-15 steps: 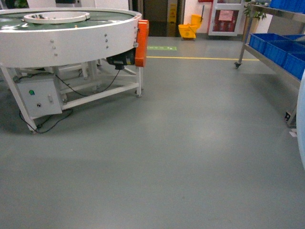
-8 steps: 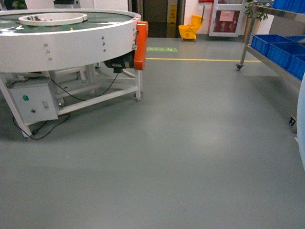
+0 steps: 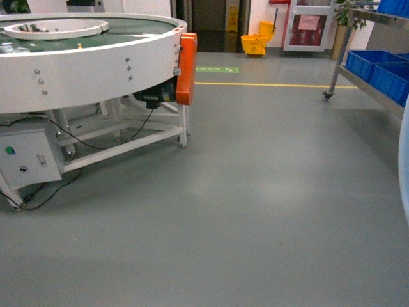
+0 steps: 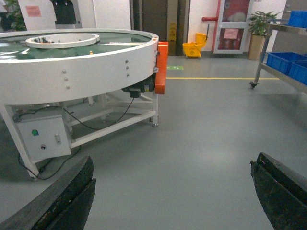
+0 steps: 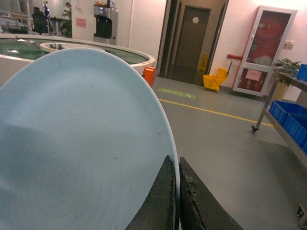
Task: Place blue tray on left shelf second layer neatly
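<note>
Indoors, grey floor (image 3: pixel 255 204), round conveyor table (image 3: pixel 89 70)

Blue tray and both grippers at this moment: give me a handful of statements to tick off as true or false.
1. The right gripper is pinching the rim of the blue tray. True.
2. The left gripper holds a dark-blue crate. False: its fingers are spread apart with only bare floor between them.
3. The blue tray already rests on the steel shelf. False: it is held in the right gripper, out over the floor.
4. Dark-blue bins sit on the shelf at the right of the head view. True.
5. The yellow mop bucket stands under the round conveyor table. False: it stands by the far wall.
</note>
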